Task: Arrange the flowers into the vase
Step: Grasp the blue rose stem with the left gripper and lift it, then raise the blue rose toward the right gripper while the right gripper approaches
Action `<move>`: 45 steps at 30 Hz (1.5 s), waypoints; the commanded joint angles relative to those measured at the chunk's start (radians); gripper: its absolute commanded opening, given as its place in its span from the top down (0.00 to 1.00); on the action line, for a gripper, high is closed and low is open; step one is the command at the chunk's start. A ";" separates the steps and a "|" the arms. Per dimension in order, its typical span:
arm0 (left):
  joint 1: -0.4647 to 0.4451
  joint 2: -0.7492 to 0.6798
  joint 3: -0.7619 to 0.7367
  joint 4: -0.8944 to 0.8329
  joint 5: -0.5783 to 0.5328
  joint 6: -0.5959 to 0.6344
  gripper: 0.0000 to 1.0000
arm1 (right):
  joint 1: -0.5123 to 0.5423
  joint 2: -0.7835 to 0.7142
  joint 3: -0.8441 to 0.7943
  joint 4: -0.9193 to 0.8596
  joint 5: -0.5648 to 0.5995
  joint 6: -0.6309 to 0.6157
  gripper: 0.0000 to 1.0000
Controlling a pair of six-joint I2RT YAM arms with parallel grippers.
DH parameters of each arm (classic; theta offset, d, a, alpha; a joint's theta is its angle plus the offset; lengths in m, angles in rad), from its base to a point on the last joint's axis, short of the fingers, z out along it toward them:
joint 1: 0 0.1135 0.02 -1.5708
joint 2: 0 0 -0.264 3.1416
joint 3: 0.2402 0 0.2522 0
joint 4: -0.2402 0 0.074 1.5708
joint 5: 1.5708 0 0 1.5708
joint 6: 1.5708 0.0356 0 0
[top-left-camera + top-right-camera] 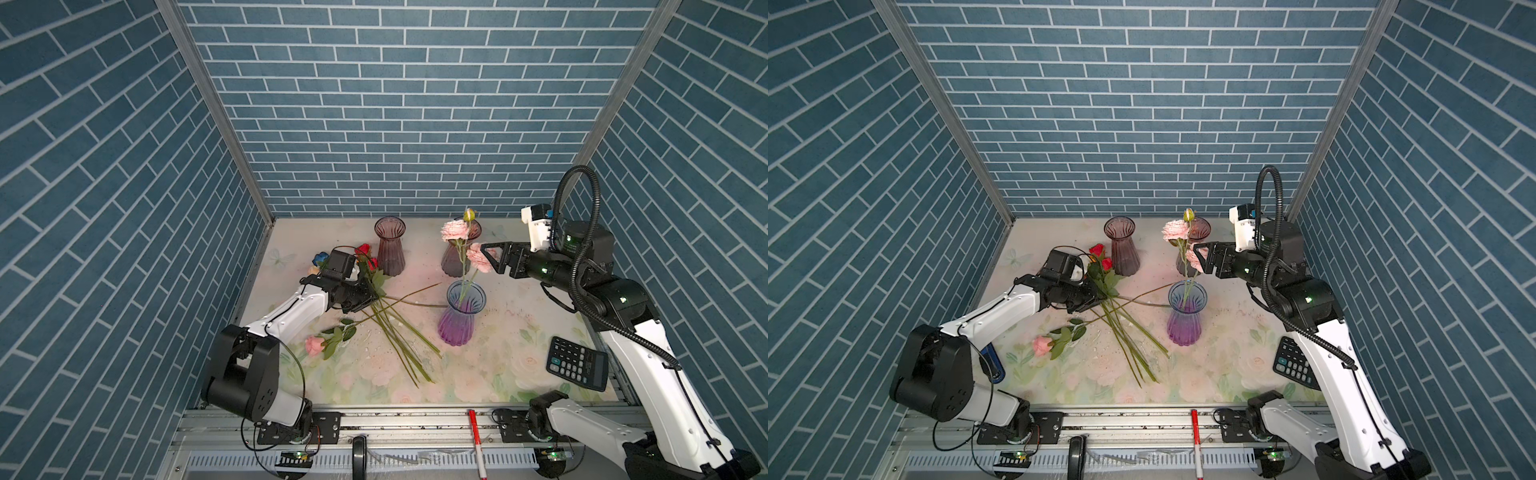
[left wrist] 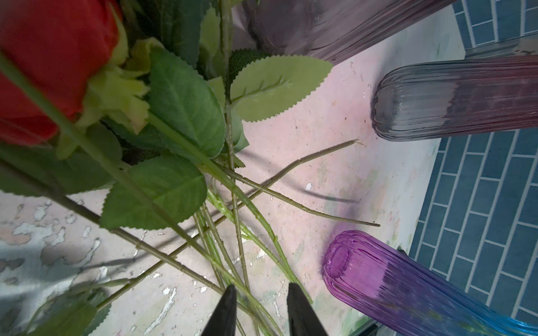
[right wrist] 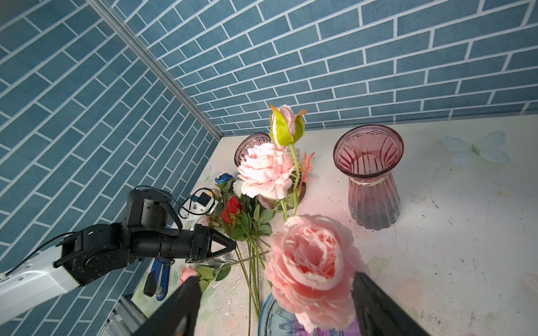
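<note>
Two black prongs of the left claw (image 2: pixel 260 291) stand narrowly apart, low over the tabletop (image 2: pixel 334 163). Thin green stems (image 2: pixel 233 186) run between them, and none is pinched. Those stems belong to a loose heap of flowers (image 1: pixel 390 328) lying crossed on the tabletop. Red roses (image 1: pixel 365 249) with toothed green leaves lie by the claw, a blue bloom (image 1: pixel 320 258) shows behind the wrist, and one pink rose (image 1: pixel 314 345) lies nearer the front edge. The right claw (image 3: pixel 276 276) is spread wide on either side of a full, ruffled pink peony (image 3: pixel 311 261) without clamping it. That peony shares a branch with a second pink bloom (image 3: pixel 266 170) and a closed bud (image 3: pixel 286 125). The branch's stem stands in the blue-to-purple glass vase (image 1: pixel 459 324) mid-tabletop.
</note>
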 commanded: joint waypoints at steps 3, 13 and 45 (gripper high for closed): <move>0.005 0.029 0.002 -0.027 -0.020 0.024 0.69 | -0.002 -0.007 0.016 0.015 0.024 -0.014 0.17; 0.005 0.119 0.031 -0.044 -0.019 0.037 0.68 | -0.002 -0.028 0.016 -0.013 0.068 -0.021 0.16; -0.226 -0.150 0.573 -0.042 0.055 0.255 1.00 | -0.002 0.187 0.290 0.136 -0.581 0.007 0.25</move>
